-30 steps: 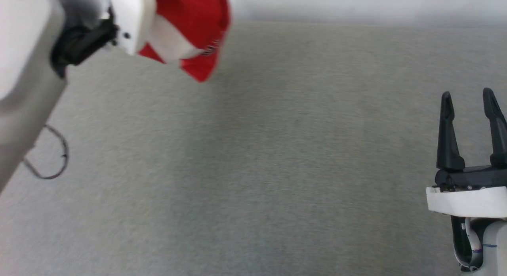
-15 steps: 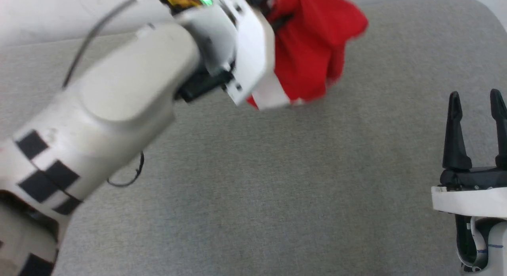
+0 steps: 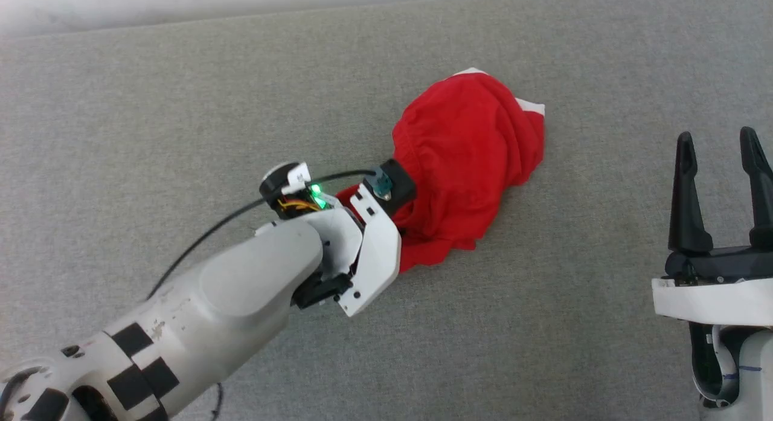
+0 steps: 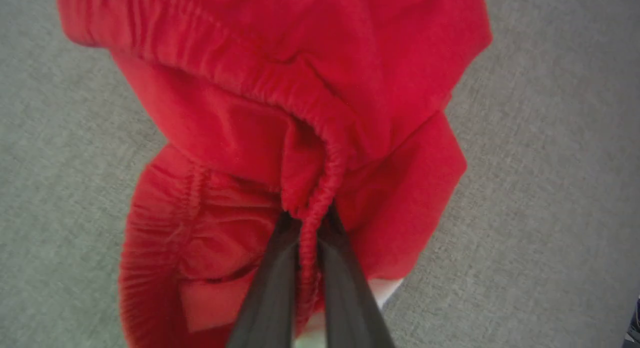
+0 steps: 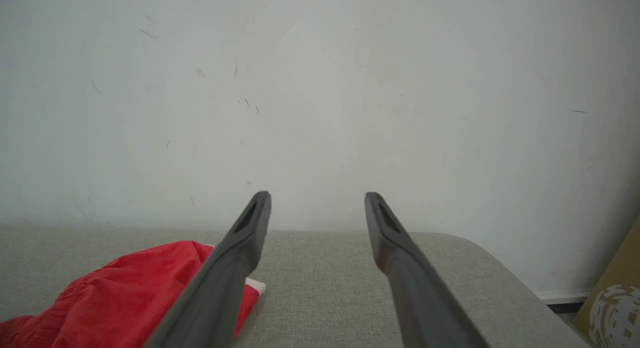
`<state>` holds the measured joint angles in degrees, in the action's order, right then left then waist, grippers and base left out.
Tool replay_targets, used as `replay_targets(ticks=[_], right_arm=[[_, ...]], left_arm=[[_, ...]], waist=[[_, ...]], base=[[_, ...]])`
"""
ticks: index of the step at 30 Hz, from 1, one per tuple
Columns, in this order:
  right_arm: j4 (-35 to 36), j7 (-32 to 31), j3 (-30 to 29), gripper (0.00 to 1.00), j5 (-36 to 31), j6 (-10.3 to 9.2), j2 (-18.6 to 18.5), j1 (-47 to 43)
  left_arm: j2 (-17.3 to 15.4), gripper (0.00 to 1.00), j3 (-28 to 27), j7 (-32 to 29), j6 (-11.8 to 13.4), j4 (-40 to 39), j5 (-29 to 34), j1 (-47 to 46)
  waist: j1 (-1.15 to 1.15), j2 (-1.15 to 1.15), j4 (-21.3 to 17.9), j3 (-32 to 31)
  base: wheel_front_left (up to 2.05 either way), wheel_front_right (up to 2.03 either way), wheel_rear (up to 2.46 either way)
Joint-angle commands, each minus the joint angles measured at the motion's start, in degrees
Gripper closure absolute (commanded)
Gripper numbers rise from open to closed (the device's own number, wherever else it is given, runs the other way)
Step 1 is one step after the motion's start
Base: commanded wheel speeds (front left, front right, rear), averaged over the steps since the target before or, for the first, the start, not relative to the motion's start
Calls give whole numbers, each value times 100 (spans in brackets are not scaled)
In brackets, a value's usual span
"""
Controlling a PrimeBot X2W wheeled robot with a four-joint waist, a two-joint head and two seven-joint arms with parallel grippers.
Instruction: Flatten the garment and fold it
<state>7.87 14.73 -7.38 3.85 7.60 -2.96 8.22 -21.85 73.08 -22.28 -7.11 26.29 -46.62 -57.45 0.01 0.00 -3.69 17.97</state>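
The garment lies bunched on the grey counter. Its waistband is pinched in the closed jaws of the left gripper. The right gripper hovers well apart, jaws wide and empty. Step in hand: flattening. Next move likely requires a second waistband grip, then spreading.

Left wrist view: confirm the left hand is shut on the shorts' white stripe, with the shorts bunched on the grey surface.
Not the stripe: the left wrist view shows the left hand shut on the gathered waistband of the shorts. They are bunched on the grey surface.
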Motion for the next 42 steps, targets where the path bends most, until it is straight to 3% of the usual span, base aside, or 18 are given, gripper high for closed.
replay_targets(ticks=[1,3,4,5,11,14,18,23,29,32,36,42], right_arm=[[-28,27,-14,0,-50,-11,8,54],[-49,27,-9,0,-70,-11,8,17],[-59,27,-3,0,-82,-11,8,-6],[-68,27,-2,0,-92,-11,8,-31],[-108,27,-27,0,-165,-11,8,-257],[-117,27,-96,0,-201,-11,8,-393],[-100,27,-194,0,-259,-11,8,-539],[-81,27,-325,0,-324,-11,8,-615],[-52,27,-446,0,-352,-11,8,-625],[-46,27,-467,0,-343,-11,8,-626],[-46,27,-478,0,-287,-11,8,-639],[-140,27,-431,0,-24,-11,8,-682]], left_arm=[[-30,100,26,-67,-37,-15,120,232],[-26,100,26,6,-37,-20,123,373],[-22,75,26,126,-37,0,147,382],[-18,0,26,349,-37,33,229,332],[204,0,-163,1997,25,423,631,120],[302,0,-369,2756,279,395,771,107],[273,0,-789,3527,880,222,915,136],[110,0,-1606,3720,1806,-385,1228,446],[-119,0,-2764,3725,2847,-1583,2261,1501],[-140,0,-3216,3726,3231,-1842,2617,2126],[-67,0,-3755,3726,3497,-2066,2970,2871],[187,0,-4421,3727,3383,-2244,3275,3815]], waist=[[-1,0,55,-33],[-1,0,103,-90],[-1,0,129,-132],[-1,0,154,-181],[-1,0,318,-621],[-1,0,442,-819],[-1,0,629,-992],[-1,0,822,-1079],[-1,0,991,-1104],[-1,0,1038,-1113],[-1,0,1060,-1119],[-1,0,1016,-1153]], base=[[0,0,0],[0,0,0],[0,0,0],[0,0,0],[0,0,0],[0,0,0],[0,0,0],[0,0,0],[0,0,0],[0,0,0],[0,0,0],[0,0,0]])
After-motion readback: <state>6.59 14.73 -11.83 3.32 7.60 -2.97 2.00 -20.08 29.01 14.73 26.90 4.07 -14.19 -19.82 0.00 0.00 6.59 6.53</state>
